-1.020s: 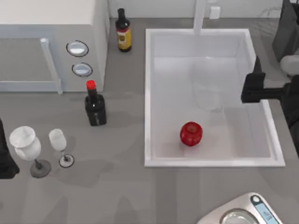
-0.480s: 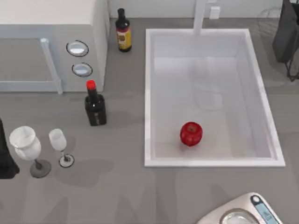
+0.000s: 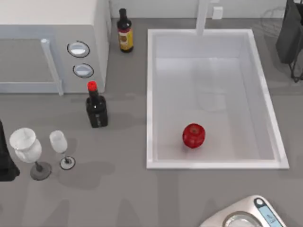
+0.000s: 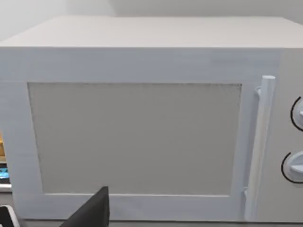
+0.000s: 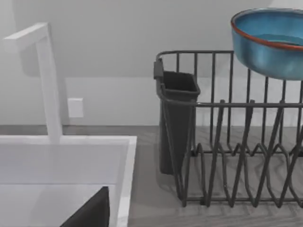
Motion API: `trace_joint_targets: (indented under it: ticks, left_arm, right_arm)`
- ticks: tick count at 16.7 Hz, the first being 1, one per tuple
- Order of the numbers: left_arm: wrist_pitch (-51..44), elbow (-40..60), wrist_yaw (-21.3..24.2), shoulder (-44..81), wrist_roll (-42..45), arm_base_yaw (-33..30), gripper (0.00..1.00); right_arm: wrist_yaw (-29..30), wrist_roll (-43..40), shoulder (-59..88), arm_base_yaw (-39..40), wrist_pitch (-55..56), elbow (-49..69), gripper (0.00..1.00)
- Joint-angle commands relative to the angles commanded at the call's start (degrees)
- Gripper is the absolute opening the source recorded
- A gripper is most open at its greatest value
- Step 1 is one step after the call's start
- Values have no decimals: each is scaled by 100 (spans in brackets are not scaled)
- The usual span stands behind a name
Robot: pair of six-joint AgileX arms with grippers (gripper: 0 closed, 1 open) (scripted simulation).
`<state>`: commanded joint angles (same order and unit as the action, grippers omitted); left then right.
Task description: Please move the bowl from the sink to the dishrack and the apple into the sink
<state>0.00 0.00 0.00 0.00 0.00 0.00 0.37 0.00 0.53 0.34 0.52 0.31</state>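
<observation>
The apple (image 3: 193, 135) lies inside the sink (image 3: 150, 99), on the basin floor toward six o'clock, a little apart from the near wall. The faucet (image 3: 202, 16) stands at the sink's twelve o'clock side.

In the right wrist view the bowl (image 5: 269, 41) sits up on the dishrack (image 5: 227, 156), atop its upright wires and tilted a little so the teal inside shows. A dark cutlery cup (image 5: 174, 118) hangs on the rack's end nearest the sink, and the faucet post (image 5: 47, 80) rises from the sink's rim (image 5: 124, 175). A dark finger (image 5: 90, 213) of the right gripper pokes in at the picture's lower edge; whether the jaws are apart or together, I cannot tell.

In the top view the left arm (image 3: 5, 156) is parked at nine o'clock, beside two wine glasses (image 3: 28, 149). Its wrist camera faces the microwave (image 4: 142, 123), with one dark finger (image 4: 92, 213) of the left gripper in front; its jaw state I cannot tell either.

Two bottles stand between microwave and sink: a red-capped one (image 3: 96, 108) toward nine o'clock of the sink, a yellow-labelled one (image 3: 125, 32) toward eleven. A scale (image 3: 246, 215) sits at five o'clock.
</observation>
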Motion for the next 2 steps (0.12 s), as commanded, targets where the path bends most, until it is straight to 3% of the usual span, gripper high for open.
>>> trace_joint_targets:
  ticks: [2]
  left_arm:
    - [0,0,0,0,0,0,100]
  right_arm:
    - [-37,0,-53,-34,-52,-31,100]
